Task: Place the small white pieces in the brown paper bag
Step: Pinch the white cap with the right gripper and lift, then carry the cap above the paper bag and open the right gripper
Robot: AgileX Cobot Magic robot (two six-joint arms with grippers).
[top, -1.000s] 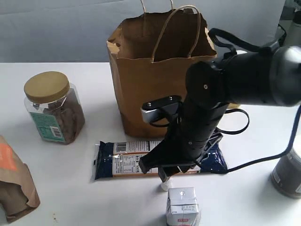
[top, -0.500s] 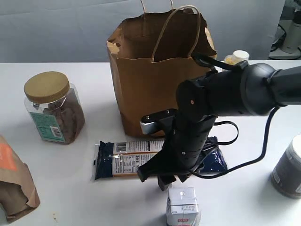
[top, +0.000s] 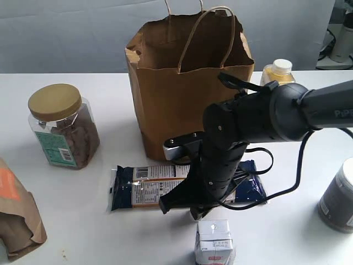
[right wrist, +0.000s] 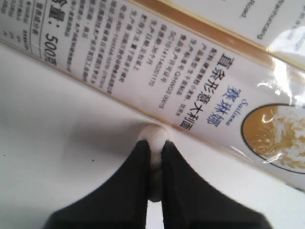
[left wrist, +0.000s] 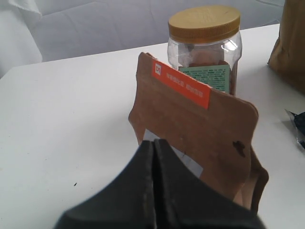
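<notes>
The tall brown paper bag with loop handles stands open at the back of the table. My right gripper is down at the table in front of it, shut on a small white piece that rests against the edge of a noodle packet. In the exterior view the right gripper and its arm hide that piece. My left gripper is shut with nothing in it, close to a small brown bag with an orange label; it does not show in the exterior view.
A nut jar with a gold lid stands at the left, the small labelled bag at the front left. The dark blue noodle packet lies before the paper bag. A milk carton, a grey can and a yellow bottle stand around the right arm.
The right arm has come down and drawn in toward the table. The white piece that showed under the gripper a second ago is now covered by it.
</notes>
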